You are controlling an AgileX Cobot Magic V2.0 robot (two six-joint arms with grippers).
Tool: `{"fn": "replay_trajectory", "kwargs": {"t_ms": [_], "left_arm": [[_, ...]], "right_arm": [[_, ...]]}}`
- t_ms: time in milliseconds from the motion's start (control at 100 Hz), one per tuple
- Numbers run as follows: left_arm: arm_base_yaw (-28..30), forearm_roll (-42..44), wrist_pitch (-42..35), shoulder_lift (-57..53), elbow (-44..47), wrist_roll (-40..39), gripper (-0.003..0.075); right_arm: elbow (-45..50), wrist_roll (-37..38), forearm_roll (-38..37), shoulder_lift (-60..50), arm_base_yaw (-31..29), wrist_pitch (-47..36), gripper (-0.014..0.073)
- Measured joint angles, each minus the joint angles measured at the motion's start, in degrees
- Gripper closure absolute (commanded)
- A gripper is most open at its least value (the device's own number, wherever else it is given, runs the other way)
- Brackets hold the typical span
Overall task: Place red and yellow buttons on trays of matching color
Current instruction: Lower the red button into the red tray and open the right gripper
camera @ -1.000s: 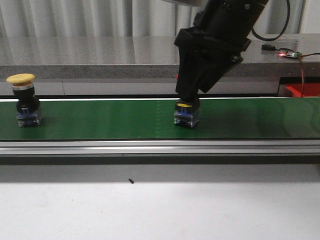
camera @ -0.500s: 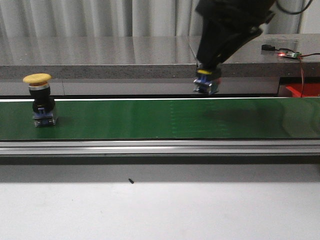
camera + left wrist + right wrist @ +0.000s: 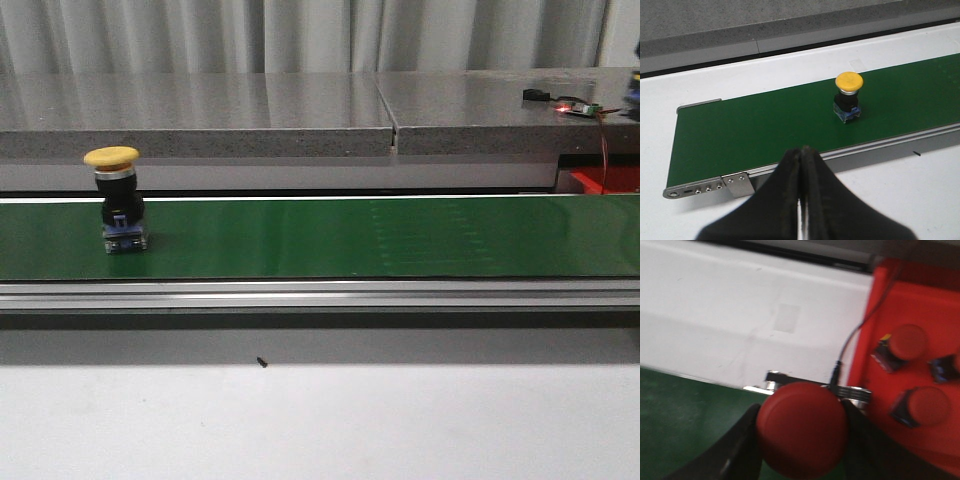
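Observation:
A yellow button (image 3: 112,198) stands upright on the green belt (image 3: 330,240) at the left; the left wrist view shows the same yellow button (image 3: 848,95) well beyond my left gripper (image 3: 802,151). That gripper is shut with nothing in it and hangs over the white tabletop in front of the belt. My right gripper (image 3: 802,432) is shut on a red button (image 3: 802,427) by its cap, above the belt's end. Beside it lies the red tray (image 3: 912,300), holding other red buttons (image 3: 903,343) (image 3: 923,406). No yellow tray is in view.
A grey stone ledge (image 3: 300,110) runs behind the belt. A small circuit board with a red light and wires (image 3: 578,106) sits at the ledge's right end, above a corner of the red tray (image 3: 603,181). White tabletop (image 3: 320,420) lies in front.
My right arm lifted the red button off the belt and carried it up and right, out of the front view. The yellow button rode the belt to the right.

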Motion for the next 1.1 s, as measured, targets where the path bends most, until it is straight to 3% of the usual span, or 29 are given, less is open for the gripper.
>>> {"fn": "replay_trajectory", "kwargs": {"t_ms": [200,480,1100], "left_arm": [[0.0,0.0,0.0,0.0,0.0,0.0,0.0739],[0.0,0.0,0.0,0.0,0.0,0.0,0.0739],[0.0,0.0,0.0,0.0,0.0,0.0,0.0739]], "right_arm": [[0.0,5.62,0.0,0.0,-9.18,-3.96,0.039],[0.0,9.78,0.0,3.72,-15.58,-7.55,0.039],[0.0,12.01,3.81,18.13,-18.6,-15.43,0.039]]}}
